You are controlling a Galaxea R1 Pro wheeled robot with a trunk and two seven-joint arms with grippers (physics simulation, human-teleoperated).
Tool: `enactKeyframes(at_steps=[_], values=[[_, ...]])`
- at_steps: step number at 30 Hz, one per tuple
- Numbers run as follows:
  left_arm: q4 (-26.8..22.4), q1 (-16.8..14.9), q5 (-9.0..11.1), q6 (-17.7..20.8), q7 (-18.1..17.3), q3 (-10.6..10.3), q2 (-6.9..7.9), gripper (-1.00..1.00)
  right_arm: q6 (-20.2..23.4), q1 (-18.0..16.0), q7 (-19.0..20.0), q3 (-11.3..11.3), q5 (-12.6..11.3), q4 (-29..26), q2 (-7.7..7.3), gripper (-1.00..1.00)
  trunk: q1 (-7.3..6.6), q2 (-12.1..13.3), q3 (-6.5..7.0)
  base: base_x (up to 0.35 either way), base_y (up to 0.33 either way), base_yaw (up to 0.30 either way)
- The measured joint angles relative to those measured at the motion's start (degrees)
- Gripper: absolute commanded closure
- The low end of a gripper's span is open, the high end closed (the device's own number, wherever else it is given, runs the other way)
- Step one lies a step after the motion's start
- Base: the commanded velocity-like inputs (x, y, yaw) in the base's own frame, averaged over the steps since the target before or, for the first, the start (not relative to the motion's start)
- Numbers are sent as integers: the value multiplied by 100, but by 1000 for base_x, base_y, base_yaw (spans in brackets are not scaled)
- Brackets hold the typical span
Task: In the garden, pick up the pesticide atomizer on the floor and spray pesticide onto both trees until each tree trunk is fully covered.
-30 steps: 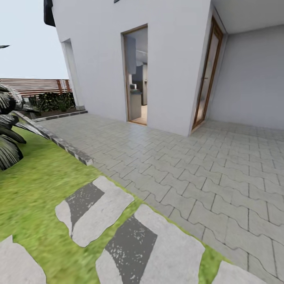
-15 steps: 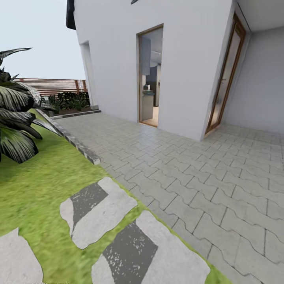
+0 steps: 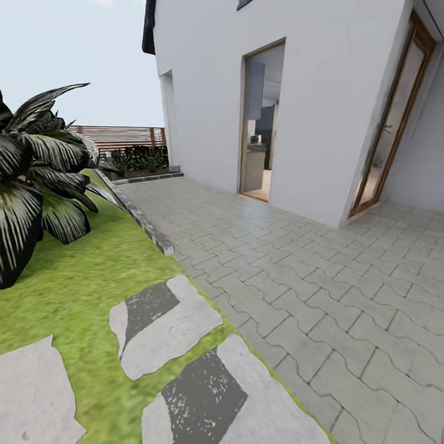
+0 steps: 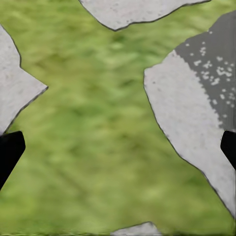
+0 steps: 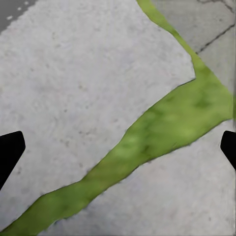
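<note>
I stand at the edge of the garden lawn, with a stretch of brown slat fence far behind it. The pesticide atomizer and the two thick-trunked trees are out of view. In the left wrist view my left gripper hangs open over grass and pale stepping stones, its black fingertips at the frame's sides. In the right wrist view my right gripper is open too, above a stepping stone crossed by a strip of grass. Nothing sits between either pair of fingers.
A dark-leaved low palm spreads over the lawn at the left. Flat stepping stones lie in the grass near me. A stone curb divides lawn from grey paving. The white house with an open doorway stands ahead.
The camera has turned left: the house and doorway have slid right in the picture and more of the dark palm has come into view. Nothing in the scene has moved.
</note>
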Motion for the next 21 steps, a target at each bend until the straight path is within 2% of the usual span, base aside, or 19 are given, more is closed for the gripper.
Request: enactKeyframes(at_steps=[14,21], values=[[0,-1,-7,-3,0,-10,0,-100,0,0,-1,-7,0,0,0,-100,2,2,0,-96,-272,278],[0,-1,-8,3,0,-10,0,-100,0,0,-1,-6,0,0,0,-100,1,1,0,-18,-272,277]])
